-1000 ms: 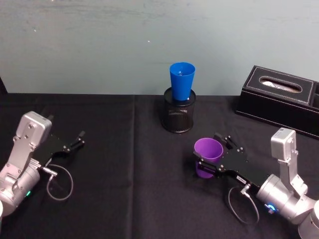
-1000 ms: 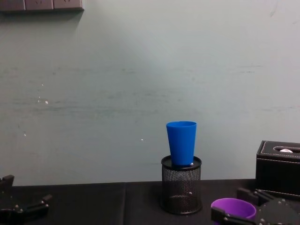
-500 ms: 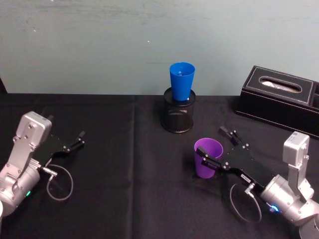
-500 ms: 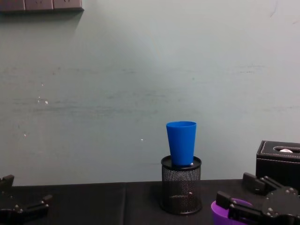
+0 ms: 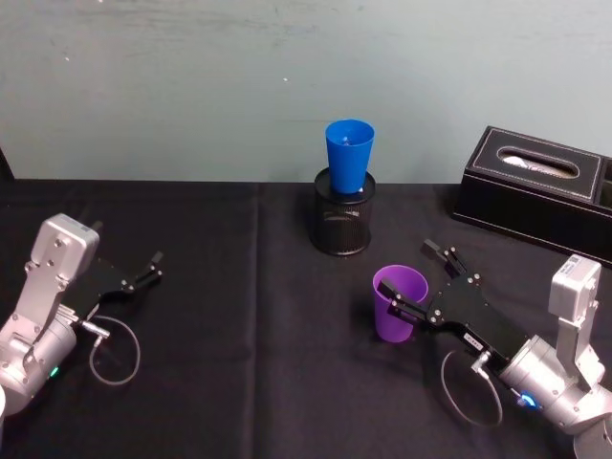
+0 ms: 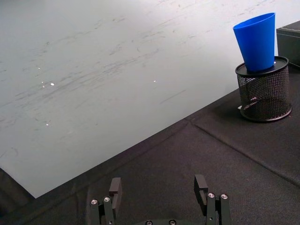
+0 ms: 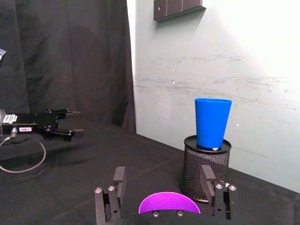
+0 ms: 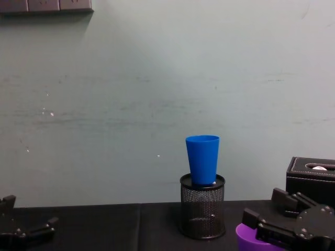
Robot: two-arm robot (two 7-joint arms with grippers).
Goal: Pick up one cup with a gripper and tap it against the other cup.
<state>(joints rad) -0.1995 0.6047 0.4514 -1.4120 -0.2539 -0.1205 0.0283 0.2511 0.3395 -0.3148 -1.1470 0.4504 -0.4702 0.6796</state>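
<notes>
The short purple cup (image 5: pixel 400 316) stands upright on the black cloth at front right. My right gripper (image 5: pixel 403 267) is open just above its rim. One finger (image 5: pixel 400 298) crosses over the cup's mouth and the other lies beyond its right side. In the right wrist view the purple cup's rim (image 7: pixel 169 203) shows low between the spread fingers of the right gripper (image 7: pixel 162 180). The tall blue cup (image 5: pixel 349 156) sits upright on top of the black mesh pen holder (image 5: pixel 342 222) at the back centre. My left gripper (image 5: pixel 153 268) rests open at far left.
A black tissue box (image 5: pixel 535 191) stands at back right, close behind my right arm. A seam in the black tablecloth (image 5: pixel 258 287) runs front to back, left of the pen holder. A pale wall closes off the back.
My right gripper has drawn back toward me and risen from around the purple cup, staying open. The cup stands in the same spot. The left arm has not moved.
</notes>
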